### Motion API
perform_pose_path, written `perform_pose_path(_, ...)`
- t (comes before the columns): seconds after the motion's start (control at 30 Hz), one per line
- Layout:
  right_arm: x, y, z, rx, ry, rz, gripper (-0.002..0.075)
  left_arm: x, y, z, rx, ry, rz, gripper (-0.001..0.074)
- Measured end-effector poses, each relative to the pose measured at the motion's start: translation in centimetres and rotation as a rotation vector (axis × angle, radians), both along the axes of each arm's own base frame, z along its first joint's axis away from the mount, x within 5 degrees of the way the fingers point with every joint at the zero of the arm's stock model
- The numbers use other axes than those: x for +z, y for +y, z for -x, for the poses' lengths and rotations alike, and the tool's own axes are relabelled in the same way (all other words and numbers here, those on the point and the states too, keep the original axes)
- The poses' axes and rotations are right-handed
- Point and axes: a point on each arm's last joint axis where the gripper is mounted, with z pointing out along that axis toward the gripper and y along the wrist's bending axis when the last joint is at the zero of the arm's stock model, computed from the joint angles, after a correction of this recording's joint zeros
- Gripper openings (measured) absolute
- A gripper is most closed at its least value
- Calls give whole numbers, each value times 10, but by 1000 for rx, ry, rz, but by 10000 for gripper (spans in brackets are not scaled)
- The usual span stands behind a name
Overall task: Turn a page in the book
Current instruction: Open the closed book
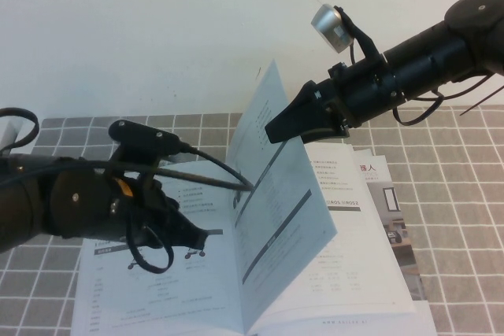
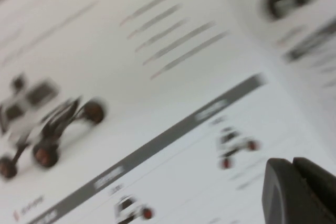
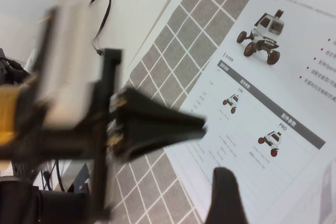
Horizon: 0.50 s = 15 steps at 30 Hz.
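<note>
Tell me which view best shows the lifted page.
The high view: the page stands nearly upright over the open book, with the right gripper at its upper edge and the left gripper low over the left-hand sheet. The left wrist view shows only a blurred flat sheet; the right wrist view catches just a sliver.

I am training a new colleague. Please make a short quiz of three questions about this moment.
1. True or false: the page stands up above the open book.
2. Which gripper is on the raised page's far side, at its upper part?
A. left gripper
B. right gripper
3. What lies under the book on the table?

Key:
1. True. The page is lifted, near the spine.
2. B. The right gripper is open and holds nothing that can be seen. The left gripper is low over the left-hand page.
3. A grey checked mat.
</note>
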Motion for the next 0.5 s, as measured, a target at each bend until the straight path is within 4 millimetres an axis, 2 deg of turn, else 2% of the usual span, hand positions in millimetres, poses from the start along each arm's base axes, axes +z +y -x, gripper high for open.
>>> perform_pose_path(0.23,0,0,0,1,-1,0,447,40,-24,36,-186,-148,-23,-4)
perform_pose_path(0.37,0,0,0,1,-2,0,447,53,-32,50,-245,-196,-20,-4)
perform_pose_path(0.5,0,0,0,2,-3,0,447,56,-37,59,-300,-204,-52,-4)
